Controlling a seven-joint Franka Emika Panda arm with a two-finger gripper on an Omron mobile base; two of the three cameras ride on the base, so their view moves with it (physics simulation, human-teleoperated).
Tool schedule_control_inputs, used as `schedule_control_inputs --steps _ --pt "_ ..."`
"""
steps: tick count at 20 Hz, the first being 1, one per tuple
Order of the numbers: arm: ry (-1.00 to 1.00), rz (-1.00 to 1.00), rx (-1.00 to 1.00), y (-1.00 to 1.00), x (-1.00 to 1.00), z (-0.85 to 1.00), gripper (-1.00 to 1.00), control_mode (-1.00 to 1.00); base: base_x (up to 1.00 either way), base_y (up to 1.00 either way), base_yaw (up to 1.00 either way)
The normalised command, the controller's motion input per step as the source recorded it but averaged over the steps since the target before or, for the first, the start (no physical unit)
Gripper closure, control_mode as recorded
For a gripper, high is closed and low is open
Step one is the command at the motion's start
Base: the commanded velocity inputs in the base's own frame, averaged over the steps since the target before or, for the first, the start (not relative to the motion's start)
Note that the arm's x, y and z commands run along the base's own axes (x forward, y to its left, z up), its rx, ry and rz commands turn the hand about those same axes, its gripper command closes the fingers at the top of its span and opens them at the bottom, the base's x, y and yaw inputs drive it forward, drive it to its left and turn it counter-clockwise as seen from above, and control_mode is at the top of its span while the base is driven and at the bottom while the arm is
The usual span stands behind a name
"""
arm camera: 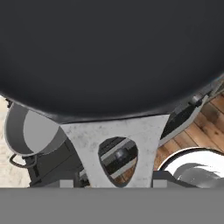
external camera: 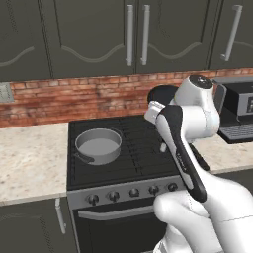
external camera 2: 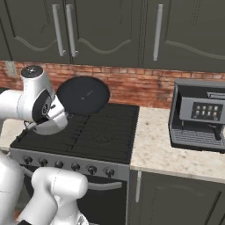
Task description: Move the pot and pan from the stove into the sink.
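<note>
The black pan (external camera 2: 83, 95) hangs tilted on edge above the back of the stove (external camera 2: 102, 134), clear of the grates. My gripper (arm camera: 113, 181) is shut on its pale handle (arm camera: 117, 131), and the pan's dark round body (arm camera: 109, 52) spreads across the top of the hand view. In the left base view my arm hides most of the pan (external camera: 161, 93). On the front left burner of the stove (external camera: 133, 148) sits the grey pot (external camera: 98, 146), upright and empty; it also shows below the pan at the left (arm camera: 30, 131). The sink is out of view.
A coffee machine (external camera 2: 197, 114) stands on the beige counter (external camera 2: 160, 151) to the right of the stove. Another stretch of counter (external camera: 29, 158) lies to the stove's left. A brick wall (external camera: 74, 96) and dark upper cabinets (external camera: 89, 34) are behind.
</note>
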Motion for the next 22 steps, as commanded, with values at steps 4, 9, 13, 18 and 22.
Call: schedule_control_inputs --steps 4,9,13,18,22 --pt "-0.20 0.07 -0.06 0.00 -0.17 0.00 1.00 -1.00 0.00 0.00 0.00" --pt "0.00 0.00 0.00 0.00 0.00 0.00 1.00 -1.00 0.00 0.00 0.00" --pt "0.00 0.00 0.00 0.00 0.00 0.00 1.00 1.00 -0.11 0.00 0.00" --pt "0.00 0.00 0.00 0.00 0.00 0.00 1.00 1.00 -0.45 0.02 0.00" --pt "0.00 0.00 0.00 0.00 0.00 0.00 1.00 1.00 -0.41 0.02 0.00"
